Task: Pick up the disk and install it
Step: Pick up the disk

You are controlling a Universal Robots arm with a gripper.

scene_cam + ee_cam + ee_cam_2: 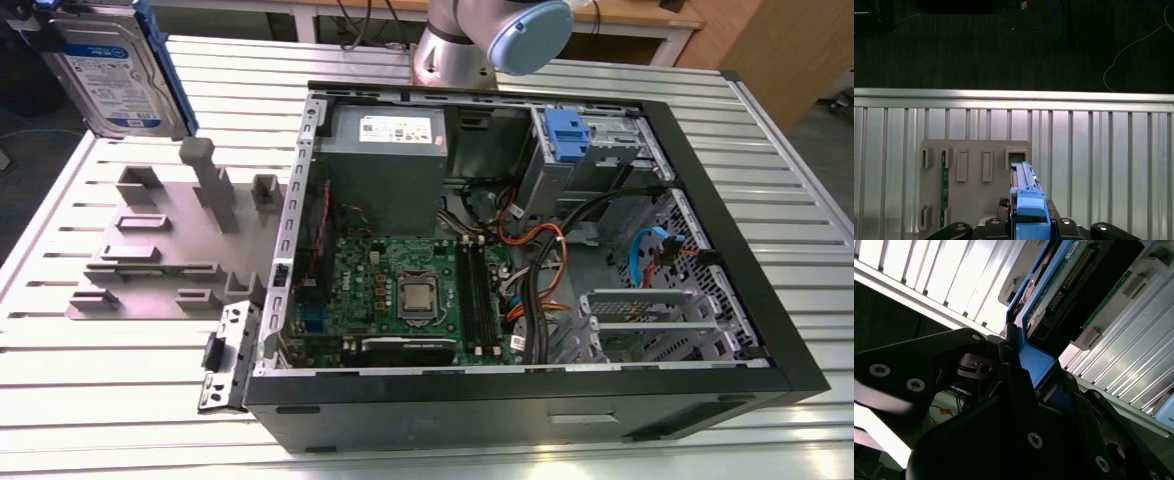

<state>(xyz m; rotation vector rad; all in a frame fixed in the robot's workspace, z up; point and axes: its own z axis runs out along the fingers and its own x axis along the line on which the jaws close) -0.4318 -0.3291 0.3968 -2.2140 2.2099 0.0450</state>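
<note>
The tool (1036, 369) is clenched on the blue-railed disk (118, 75), holding it upright above the grey fixture (160, 240) on the table (80, 350), at ten o'clock from the open computer case (781, 335).

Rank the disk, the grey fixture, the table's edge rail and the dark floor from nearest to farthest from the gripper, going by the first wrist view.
1. The disk: held in the gripper itself.
2. The grey fixture: on the table, below the held disk.
3. The table's edge rail: beyond the fixture.
4. The dark floor: past the rail, off the table.
</note>
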